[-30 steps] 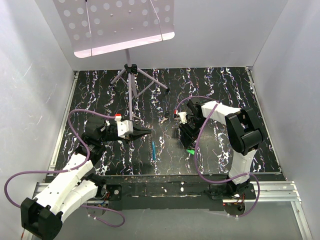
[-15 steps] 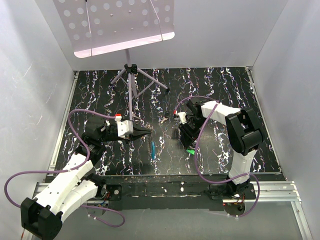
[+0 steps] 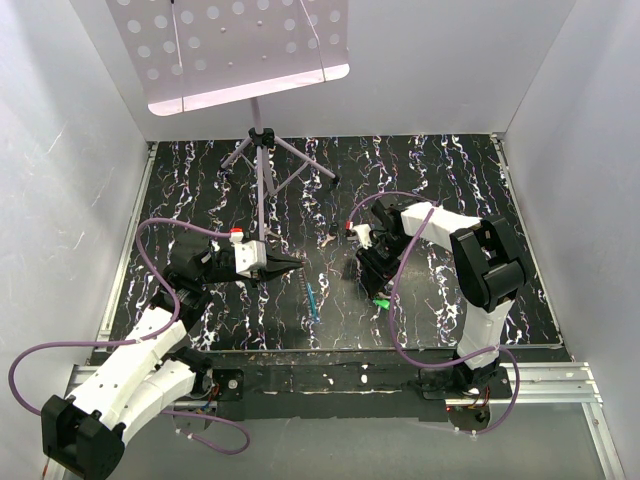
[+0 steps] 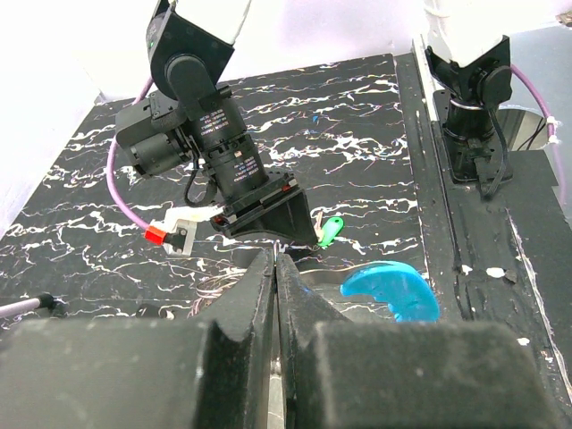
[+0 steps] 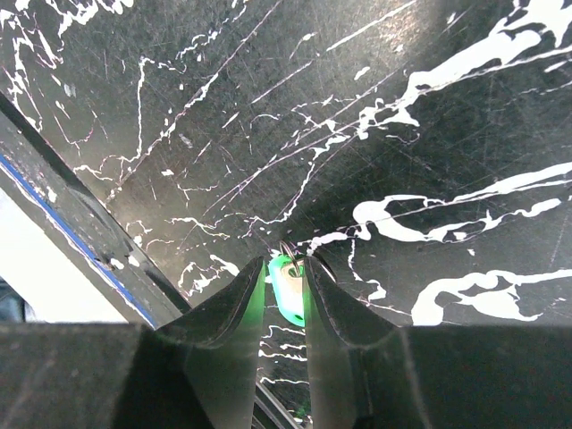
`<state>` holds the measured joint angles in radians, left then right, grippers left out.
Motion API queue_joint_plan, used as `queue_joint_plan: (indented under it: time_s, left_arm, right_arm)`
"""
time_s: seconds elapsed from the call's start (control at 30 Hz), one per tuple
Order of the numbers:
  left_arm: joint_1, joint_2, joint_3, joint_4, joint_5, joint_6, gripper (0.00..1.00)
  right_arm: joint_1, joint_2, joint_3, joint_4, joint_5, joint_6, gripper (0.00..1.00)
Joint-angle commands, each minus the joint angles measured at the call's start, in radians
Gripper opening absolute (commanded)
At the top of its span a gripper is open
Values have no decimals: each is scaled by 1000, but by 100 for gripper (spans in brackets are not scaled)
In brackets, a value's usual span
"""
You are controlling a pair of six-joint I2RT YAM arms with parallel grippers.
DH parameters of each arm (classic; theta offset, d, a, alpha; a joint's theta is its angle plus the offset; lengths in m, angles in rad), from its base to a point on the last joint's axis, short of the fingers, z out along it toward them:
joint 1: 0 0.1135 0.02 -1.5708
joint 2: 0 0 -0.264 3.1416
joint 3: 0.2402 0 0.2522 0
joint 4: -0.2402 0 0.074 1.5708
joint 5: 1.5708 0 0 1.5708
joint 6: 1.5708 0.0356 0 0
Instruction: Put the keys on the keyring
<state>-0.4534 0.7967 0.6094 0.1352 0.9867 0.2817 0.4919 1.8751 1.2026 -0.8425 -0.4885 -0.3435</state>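
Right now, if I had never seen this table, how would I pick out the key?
Start at the black, white-veined table, then go to the right arm's gripper reaching over its middle. The key is between its fingertips: tiny, with a bright green plastic head, the only green thing there, unlike the blue tag to its left.

Top view overlooks the table [image 3: 450, 170]; left wrist looks low across it, right wrist closely down; all share the key [image 3: 381, 301].

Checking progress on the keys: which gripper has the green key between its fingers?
The right gripper: the green key sits between its fingertips. The left gripper is closed, with nothing green between its fingers.
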Motion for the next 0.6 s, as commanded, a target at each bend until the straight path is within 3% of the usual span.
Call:
queue_joint_plan:
  time_s: [0.0,0.57]
  left_arm:
    - [5,-8,24,17,10,11,0]
    - [5,-11,24,15,12,13,0]
  right_arm:
    - [10,-25,35,-29,-9,-9,32]
    - [19,-18,34,-38,4,-20,31]
